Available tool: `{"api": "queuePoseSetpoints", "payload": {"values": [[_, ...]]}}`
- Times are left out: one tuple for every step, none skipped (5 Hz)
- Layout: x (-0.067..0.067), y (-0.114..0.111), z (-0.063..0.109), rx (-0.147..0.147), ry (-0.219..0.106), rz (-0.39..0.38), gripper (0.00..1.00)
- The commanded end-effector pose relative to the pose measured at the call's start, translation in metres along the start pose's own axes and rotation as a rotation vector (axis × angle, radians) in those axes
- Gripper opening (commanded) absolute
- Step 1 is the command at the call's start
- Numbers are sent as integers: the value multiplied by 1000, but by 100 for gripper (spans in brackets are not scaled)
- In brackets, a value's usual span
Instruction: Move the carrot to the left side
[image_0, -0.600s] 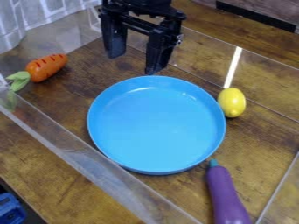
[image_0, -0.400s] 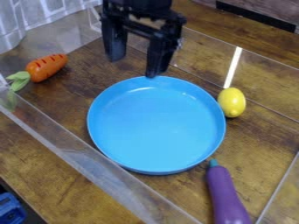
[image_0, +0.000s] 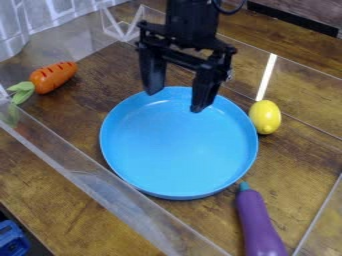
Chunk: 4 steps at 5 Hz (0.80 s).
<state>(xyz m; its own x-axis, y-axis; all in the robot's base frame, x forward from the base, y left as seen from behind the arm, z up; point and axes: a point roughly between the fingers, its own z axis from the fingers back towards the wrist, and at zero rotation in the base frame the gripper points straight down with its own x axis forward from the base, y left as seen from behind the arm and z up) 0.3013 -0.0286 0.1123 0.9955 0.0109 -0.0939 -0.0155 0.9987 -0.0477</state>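
Hovering empty with jaws spread over the round blue plastic plate (image_0: 181, 145), the black gripper (image_0: 179, 89) is needing to reach the stubby orange toy carrot (image_0: 54, 76) at far left.

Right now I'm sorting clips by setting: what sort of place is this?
Probably a lab tabletop for robot practice, not a kitchen. A wooden table with clear plastic walls holds toy food: a carrot, lemon, eggplant and blue plate, with an open gripper above.

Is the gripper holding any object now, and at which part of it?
Nothing is held. The gripper hangs open above the blue plate; the carrot lies apart.
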Motion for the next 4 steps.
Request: {"api": "queuePoseSetpoints", "payload": {"values": [[8, 2, 29, -11, -89, -17, 100], [8, -5, 36, -19, -101, -76, 100], [6, -11, 39, -26, -110, -129, 100], [2, -16, 40, -29, -110, -175, 100]]}}
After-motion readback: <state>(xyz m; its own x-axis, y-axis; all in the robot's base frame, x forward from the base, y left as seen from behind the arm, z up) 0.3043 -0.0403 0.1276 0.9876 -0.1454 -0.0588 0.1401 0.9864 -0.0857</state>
